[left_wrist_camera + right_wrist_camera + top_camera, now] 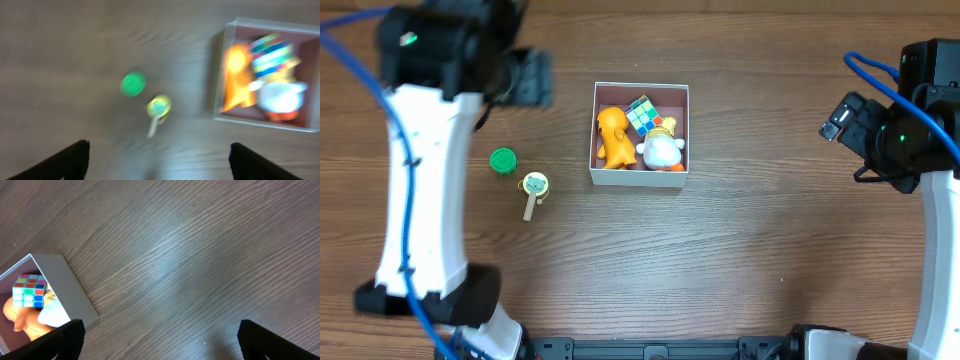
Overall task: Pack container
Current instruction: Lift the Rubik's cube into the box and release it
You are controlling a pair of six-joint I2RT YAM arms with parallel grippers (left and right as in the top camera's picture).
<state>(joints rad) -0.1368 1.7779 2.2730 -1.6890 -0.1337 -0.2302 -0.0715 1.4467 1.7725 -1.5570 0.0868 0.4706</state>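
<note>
Partly packed, by look of it: three in, two out.

Inside square shallow white-walled container [640, 179], mid-table: orange figure [612, 137], multicoloured puzzle cube [642, 115], white round-bodied toy [663, 152].

Left out on brown wood table [770, 250], left of container: green round cap [502, 160], yellow-rimmed disc toy with pale handle [533, 190], just beside each other.

Jaws of left gripper [160, 162] spread wide, empty; loose toys ahead, container off right.

Jaws of right gripper [162, 340] spread, empty; well apart from container.

Brown wood-grain counter [740, 250]. Left of centre: green round toy [503, 160]; just lower right of it, apart, a yellow-rimmed disc on a pale stick [533, 190]. Upper centre, clustered: orange figure [612, 138], multicoloured puzzle cube [642, 115], white figure [663, 152].
</note>
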